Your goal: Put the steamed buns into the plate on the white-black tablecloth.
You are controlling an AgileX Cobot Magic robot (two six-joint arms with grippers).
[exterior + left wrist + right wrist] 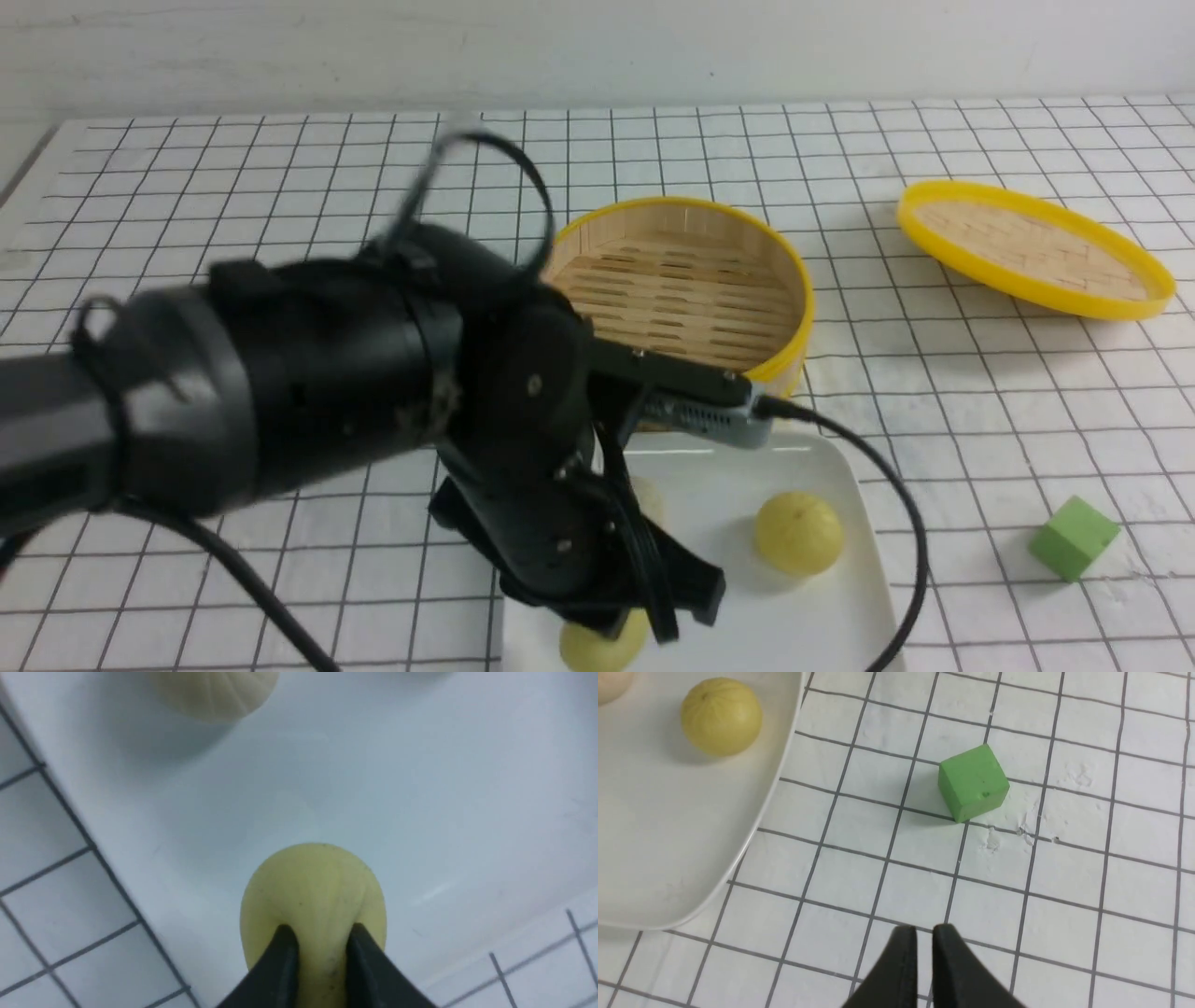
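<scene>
Left gripper hangs low over the near left part of the plate. Its two black fingers hang just over the near yellow bun, which rests on the plate's glossy white floor. The right gripper shows only in its own wrist view. It hovers over bare cloth with its fingers almost pressed together, a thin slit between them and nothing in it.

A little farther back on the plate, towards its right side, lies a second yellow bun, well apart from the first. The off-white bun also lies on the plate, but in the front view the left arm hides most of it. To the right of the plate, on the cloth and not touching it, stands a green cube.

Behind the plate sits a round bamboo steamer with a yellow rim, its slatted floor bare. Farther right and back lies its yellow-rimmed lid, hollow side up and well apart from the steamer.

The surface is covered from edge to edge by a white tablecloth with a thin black grid, slightly wrinkled. Behind it rises a plain white wall.
</scene>
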